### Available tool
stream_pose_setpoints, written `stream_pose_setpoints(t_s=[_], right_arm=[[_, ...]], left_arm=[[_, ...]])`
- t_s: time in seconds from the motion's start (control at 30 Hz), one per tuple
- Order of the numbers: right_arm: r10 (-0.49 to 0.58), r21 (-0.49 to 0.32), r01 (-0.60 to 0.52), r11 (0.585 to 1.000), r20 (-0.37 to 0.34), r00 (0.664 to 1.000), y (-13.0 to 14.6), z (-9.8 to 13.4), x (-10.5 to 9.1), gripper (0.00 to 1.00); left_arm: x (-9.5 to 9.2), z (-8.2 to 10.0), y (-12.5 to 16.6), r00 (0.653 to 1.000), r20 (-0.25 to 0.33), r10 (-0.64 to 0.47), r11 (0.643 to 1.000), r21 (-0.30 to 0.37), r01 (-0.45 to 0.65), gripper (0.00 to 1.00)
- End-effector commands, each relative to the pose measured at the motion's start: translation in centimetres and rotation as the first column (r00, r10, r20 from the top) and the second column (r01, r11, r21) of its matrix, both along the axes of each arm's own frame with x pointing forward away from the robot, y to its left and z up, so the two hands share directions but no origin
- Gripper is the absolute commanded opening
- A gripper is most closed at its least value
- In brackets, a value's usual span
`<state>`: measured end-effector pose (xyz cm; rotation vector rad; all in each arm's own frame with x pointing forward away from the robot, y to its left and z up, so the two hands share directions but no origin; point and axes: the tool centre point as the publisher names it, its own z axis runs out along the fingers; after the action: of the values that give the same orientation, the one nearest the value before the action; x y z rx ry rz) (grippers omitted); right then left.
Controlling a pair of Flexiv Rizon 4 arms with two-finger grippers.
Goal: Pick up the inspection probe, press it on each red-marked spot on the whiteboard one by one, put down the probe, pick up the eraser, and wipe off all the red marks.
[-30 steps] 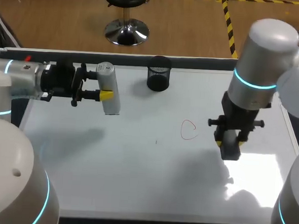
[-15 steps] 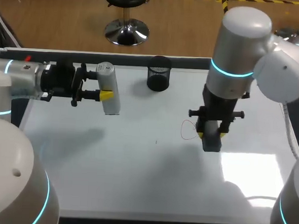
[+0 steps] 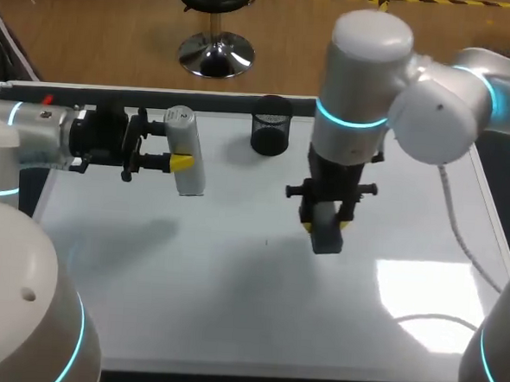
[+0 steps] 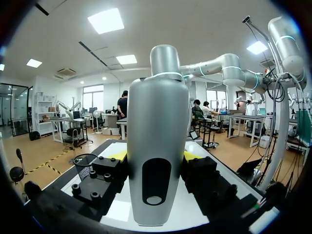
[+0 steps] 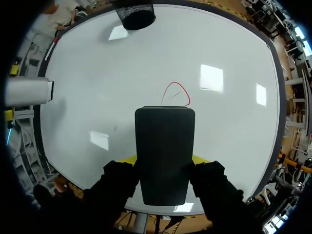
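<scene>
The right fingers [image 3: 308, 226], clenched on the eraser [image 3: 326, 238], have swept from the bench's [image 3: 232, 276] right side to the red mark [image 5: 175, 92]; wiping can begin. The left fingers [image 3: 179, 162] grasp the probe [image 3: 186, 152] near the far-left corner.

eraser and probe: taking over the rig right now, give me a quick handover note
Left hand: shut on the probe, held upright over the far left part of the whiteboard; not put down.
Right hand: shut on the eraser, whose front edge is just short of the red mark.
Done: eraser picked up. Whether the probing was finished cannot be told.
Left: wipe off the one red mark in view, then set the probe down.
</scene>
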<state>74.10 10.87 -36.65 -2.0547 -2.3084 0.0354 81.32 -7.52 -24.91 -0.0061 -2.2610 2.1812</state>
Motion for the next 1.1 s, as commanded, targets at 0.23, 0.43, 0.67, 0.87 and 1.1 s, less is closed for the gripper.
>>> stream_pose_setpoints(t_s=[0.23, 0.43, 0.67, 0.87, 1.1], right_arm=[[0.018, -0.006, -0.018, 1.0, -0.028, 0.999, 3.5, -1.9, 1.7, 0.0], [0.028, 0.0, -0.028, 1.0, -0.032, 0.999, 3.9, -2.5, 2.0, 0.0], [0.022, 0.033, -0.02, 0.999, -0.037, 0.999, 4.2, -2.9, 2.4, 0.0], [0.033, 0.069, -0.03, 0.997, -0.03, 0.999, 4.8, -3.5, 3.0, 0.0], [0.031, 0.096, -0.025, 0.995, -0.055, 0.998, 5.3, -4.5, 4.3, 0.0]], left_arm=[[-0.1, 0.1, 0.0, 1.0, 0.002, 0.004, 1.0, 0.0, -0.004, 0.0], [-0.1, 0.1, 0.0, 1.0, 0.002, 0.004, 1.0, 0.0, -0.004, 0.0], [-0.1, 0.1, 0.0, 1.0, 0.002, 0.004, 1.0, 0.0, -0.004, 0.0], [-0.1, 0.1, 0.0, 1.0, 0.002, 0.004, 1.0, 0.0, -0.004, 0.0], [-0.1, 0.1, 0.0, 1.0, 0.002, 0.004, 1.0, 0.0, -0.004, 0.0]])
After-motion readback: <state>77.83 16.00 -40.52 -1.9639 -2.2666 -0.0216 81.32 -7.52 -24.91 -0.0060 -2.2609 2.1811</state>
